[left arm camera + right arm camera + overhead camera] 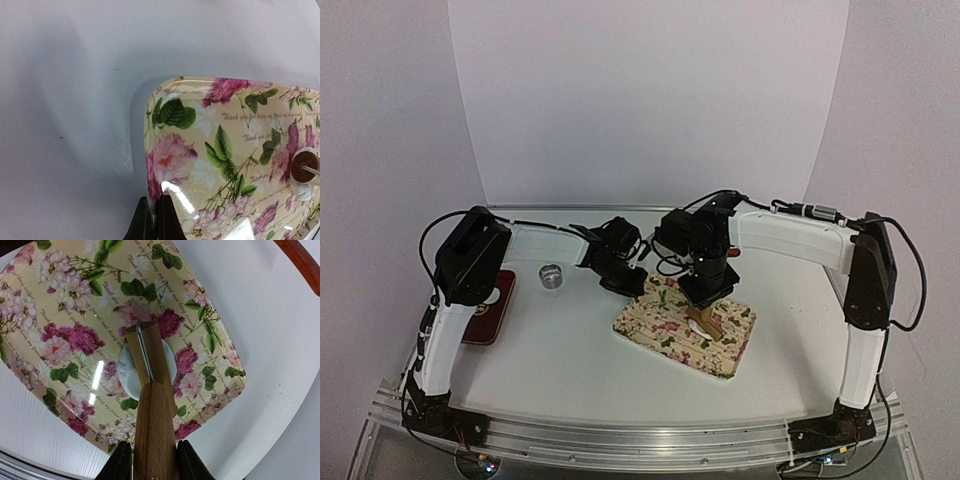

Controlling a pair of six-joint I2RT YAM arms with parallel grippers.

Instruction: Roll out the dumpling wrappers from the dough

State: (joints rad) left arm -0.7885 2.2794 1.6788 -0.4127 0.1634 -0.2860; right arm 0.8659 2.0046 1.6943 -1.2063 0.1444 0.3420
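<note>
Gripping a wooden rolling pin (154, 415) between its 2 fingers, the right gripper (155, 462) is clamped on the handle, and the pin's far end lies across 1 dumpling wrapper (126, 371). The wrapper is a thin white disc near the middle of the floral tray (70, 300). The left gripper (155, 221) sits at the tray's far-left corner, its jaws drawn together on the tray's rim. A small metal ring (552, 275) stands left of the tray, and a dark red plate (485, 312) lies further left, close to the ring.
</note>
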